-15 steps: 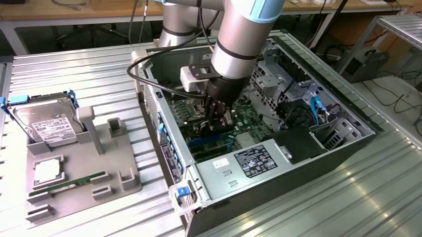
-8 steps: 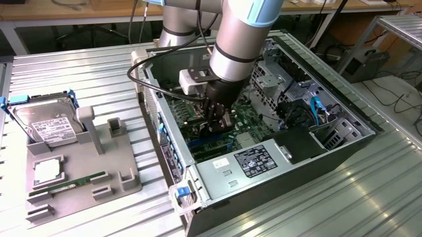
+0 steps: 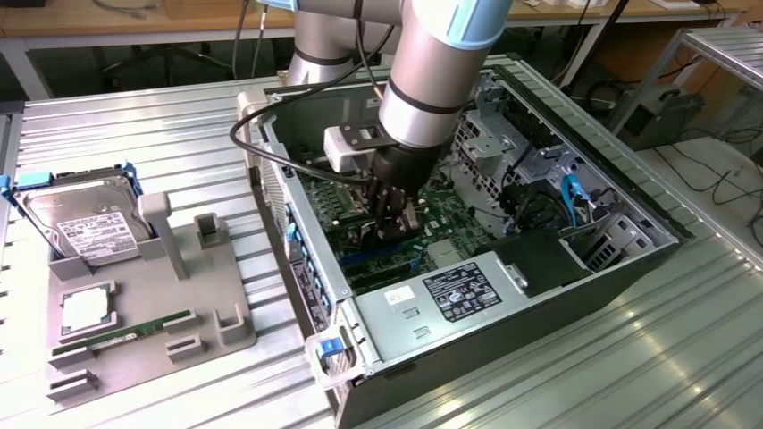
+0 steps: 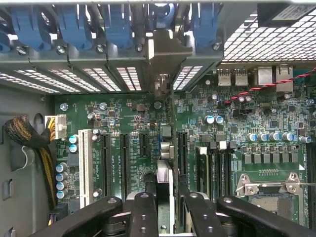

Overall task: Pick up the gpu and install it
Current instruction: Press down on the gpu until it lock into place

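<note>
In the exterior view, the arm is seen reaching down into the open computer case (image 3: pixel 620 259), which lies on its side on the ribbed metal worktop (image 3: pixel 155 143). The claw (image 3: pixel 388 223) is lowered close over the green motherboard (image 3: pixel 448 214), near the middle of the case. At about 9 o'clock from the case, a grey holder tray (image 3: pixel 143 308) is seen, with a silver hard drive (image 3: pixel 86 223) standing at its far end and a narrow green memory stick (image 3: pixel 125 332) lying in a groove. No card is seen on the tray, so the pick-up is judged to be done.

In the wrist view, the gpu (image 4: pixel 165 168) is seen edge-on, clamped between the black fingers (image 4: pixel 143 212) of the claw. Its silvery bracket (image 4: pixel 165 54) is placed at 12 o'clock, up against the rear slot openings of the case, between the blue retaining clips (image 4: pixel 118 24). The card's lower edge is lined up along an expansion slot in the motherboard (image 4: pixel 123 113), with the black slots (image 4: pixel 124 158) at 9 o'clock left free. Whether the card is fully pressed home cannot be told; the installation is judged to be well advanced but unfinished, since the card is not released.
</note>
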Controlling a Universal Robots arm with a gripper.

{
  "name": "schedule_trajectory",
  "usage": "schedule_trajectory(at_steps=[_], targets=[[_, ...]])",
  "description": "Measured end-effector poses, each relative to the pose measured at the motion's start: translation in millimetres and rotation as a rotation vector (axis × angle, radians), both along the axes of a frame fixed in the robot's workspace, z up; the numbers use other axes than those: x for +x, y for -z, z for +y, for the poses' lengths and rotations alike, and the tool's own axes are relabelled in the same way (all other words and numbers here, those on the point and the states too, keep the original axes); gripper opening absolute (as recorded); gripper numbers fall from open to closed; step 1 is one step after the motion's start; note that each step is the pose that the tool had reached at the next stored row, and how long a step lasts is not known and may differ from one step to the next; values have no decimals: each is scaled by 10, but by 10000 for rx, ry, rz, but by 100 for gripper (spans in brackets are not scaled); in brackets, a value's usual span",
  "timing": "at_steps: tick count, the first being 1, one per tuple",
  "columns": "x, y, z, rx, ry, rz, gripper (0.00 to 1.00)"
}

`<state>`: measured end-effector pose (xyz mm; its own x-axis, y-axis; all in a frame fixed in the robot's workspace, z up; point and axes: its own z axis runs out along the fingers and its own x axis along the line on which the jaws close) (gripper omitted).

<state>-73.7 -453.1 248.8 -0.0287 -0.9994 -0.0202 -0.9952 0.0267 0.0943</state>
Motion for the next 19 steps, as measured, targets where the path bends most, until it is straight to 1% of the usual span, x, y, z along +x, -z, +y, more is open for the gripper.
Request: schedule_trajectory(at_steps=[4, 11, 13, 15, 19], targets=[[0, 0, -10, -1, 34, 0, 26], [0, 0, -12, -1, 87, 0, 26], [1, -11, -12, 10, 89, -6, 26], [1, -46, -12, 0, 89, -1, 26], [1, -36, -12, -2, 89, 1, 26]])
